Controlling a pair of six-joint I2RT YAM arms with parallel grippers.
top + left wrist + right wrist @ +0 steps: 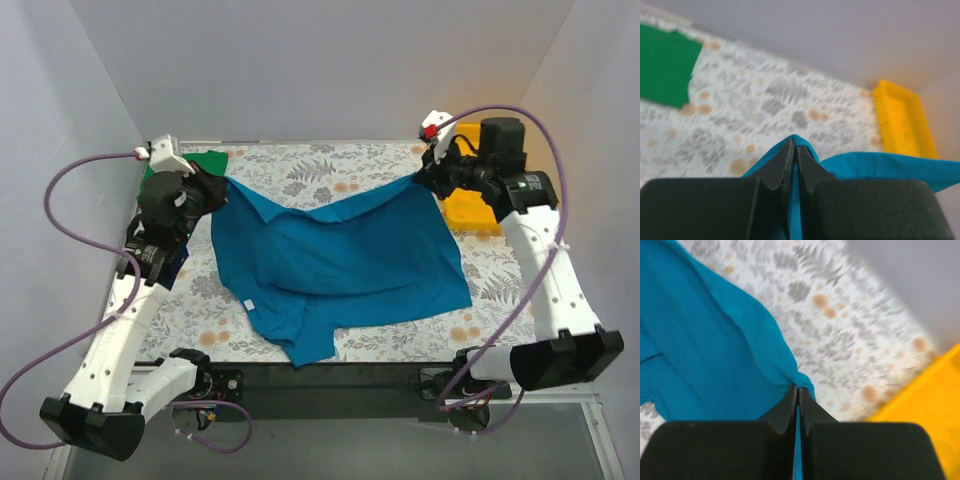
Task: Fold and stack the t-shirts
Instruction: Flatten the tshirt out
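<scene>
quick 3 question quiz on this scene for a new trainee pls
1. True or false: the left claw is open and holds nothing.
2. Where does the green t-shirt lie? A: at the far left corner of the table. B: draped over the right arm. C: at the table's near edge.
3. Fill the gap: the right claw is shut on the edge of the ____ t-shirt.

Key
1. False: it is shut on cloth.
2. A
3. teal-blue t-shirt
</scene>
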